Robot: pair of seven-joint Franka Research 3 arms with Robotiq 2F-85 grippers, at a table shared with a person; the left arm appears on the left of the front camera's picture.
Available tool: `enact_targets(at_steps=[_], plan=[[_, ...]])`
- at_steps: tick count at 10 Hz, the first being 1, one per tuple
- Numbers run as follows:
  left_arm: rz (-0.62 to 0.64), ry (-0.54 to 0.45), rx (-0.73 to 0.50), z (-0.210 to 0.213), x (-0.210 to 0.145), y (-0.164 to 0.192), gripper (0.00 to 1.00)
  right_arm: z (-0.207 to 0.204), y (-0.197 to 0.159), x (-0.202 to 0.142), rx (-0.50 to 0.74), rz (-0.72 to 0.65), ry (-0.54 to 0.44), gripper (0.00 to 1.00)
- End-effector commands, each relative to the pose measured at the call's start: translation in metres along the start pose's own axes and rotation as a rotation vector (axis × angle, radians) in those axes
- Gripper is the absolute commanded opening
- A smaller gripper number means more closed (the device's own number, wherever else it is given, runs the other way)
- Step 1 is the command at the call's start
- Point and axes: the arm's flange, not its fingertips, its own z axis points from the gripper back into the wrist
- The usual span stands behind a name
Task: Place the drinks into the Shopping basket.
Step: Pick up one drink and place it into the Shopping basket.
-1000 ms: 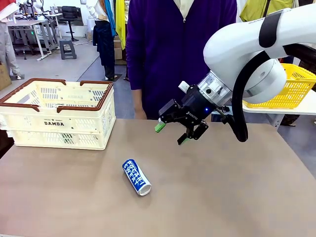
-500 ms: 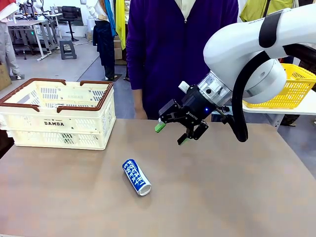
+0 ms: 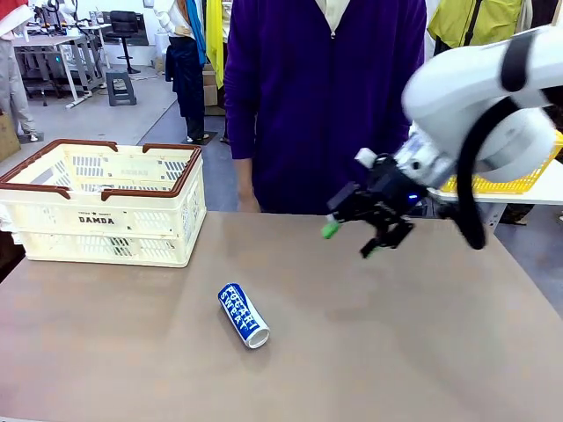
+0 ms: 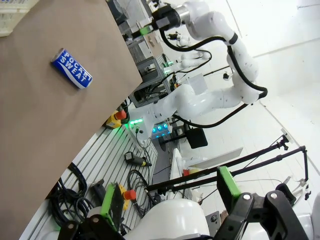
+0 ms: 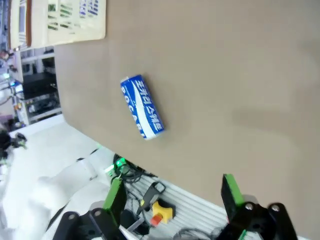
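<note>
The right arm (image 3: 493,97) is glossy white with rounded joint housings and a black band near its top; a thick black cable (image 3: 462,176) loops beside it; a small blue light glows on its black gripper (image 3: 349,242), whose fingers carry green pads (image 3: 330,230); the person (image 3: 325,97) wears a dark purple zipped jacket.
</note>
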Motion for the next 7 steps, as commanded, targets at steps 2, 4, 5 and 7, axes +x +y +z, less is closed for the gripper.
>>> enact_targets(at_steps=[2,4,5,7], plan=[[-0.022,-0.009,-0.022,0.000,0.000,-0.003,1.00,0.098,-0.077,-0.031,0.235,0.025,0.072,1.00],[-0.022,-0.009,-0.022,0.000,0.000,-0.003,1.00,0.165,-0.152,-0.050,0.638,0.086,0.120,1.00],[-0.022,-0.009,-0.022,0.000,0.000,-0.003,1.00,0.190,-0.191,-0.061,0.838,0.110,0.076,1.00],[-0.022,-0.009,-0.022,0.000,0.000,-0.003,1.00,0.202,-0.227,-0.079,1.122,-0.010,-0.281,1.00]])
